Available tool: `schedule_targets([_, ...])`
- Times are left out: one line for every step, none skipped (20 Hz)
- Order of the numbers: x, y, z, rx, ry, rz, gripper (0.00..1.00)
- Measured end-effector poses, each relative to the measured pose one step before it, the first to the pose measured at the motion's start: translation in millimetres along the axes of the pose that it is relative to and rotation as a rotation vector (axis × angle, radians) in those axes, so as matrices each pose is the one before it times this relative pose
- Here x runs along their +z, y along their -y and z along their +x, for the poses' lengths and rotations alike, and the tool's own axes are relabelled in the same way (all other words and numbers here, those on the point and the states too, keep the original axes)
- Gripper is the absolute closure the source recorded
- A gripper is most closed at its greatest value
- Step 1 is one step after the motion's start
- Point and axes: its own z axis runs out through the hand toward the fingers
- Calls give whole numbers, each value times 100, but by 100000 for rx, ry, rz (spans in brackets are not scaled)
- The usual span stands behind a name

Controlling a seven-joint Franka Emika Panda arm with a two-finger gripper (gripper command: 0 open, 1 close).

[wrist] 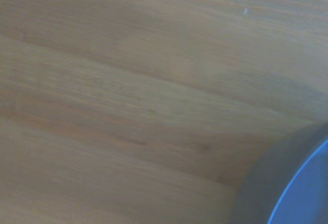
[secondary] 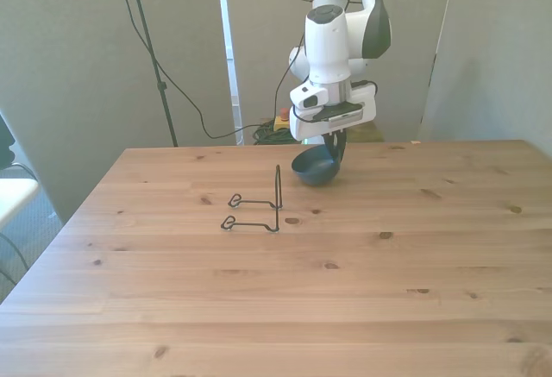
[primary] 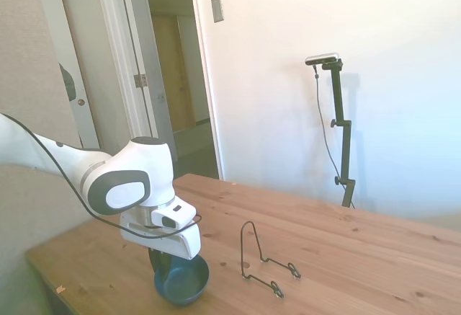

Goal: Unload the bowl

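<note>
One bowl (primary: pixel 181 280) in play — dark teal-blue, hanging tilted from the gripper (primary: pixel 160 259), fingers clamped on its rim. Bowl body sits directly below and just beside the fingertips, its underside at or just above the table (primary: pixel 346 257); contact can't be confirmed. Front view: bowl (secondary: pixel 316 166) under the gripper (secondary: pixel 335 142), cavity tipped sideways. Wire rack (secondary: pixel 256 204) stands apart from the fingers, on the front view's left — not touching the bowl. Wrist view: blurred blue rim (wrist: pixel 302 183) over wood grain
</note>
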Motion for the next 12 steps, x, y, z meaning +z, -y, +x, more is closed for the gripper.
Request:
schedule_targets([96, 193, 165, 562, -26, -842, 100])
schedule_targets([96, 209, 127, 545, -103, -945, 100])
schedule_targets([137, 217, 87, 217, 25, -874, 100])
schedule_targets([136, 219, 83, 384, 43, -775, 100])
schedule_targets([122, 232, 73, 516, -6, -782, 100])
schedule_targets([109, 260, 65, 219, -165, -1010, 100])
schedule_targets([110, 262, 63, 168, -174, -1008, 0])
schedule_targets([113, 237, 35, 66, -271, -1172, 0])
schedule_targets([84, 193, 47, 63, -380, -1180, 0])
schedule_targets([79, 185, 42, 426, -297, -964, 0])
schedule_targets([90, 157, 32, 479, -146, -722, 0])
schedule_targets([64, 132, 54, 262, 1, -322, 0])
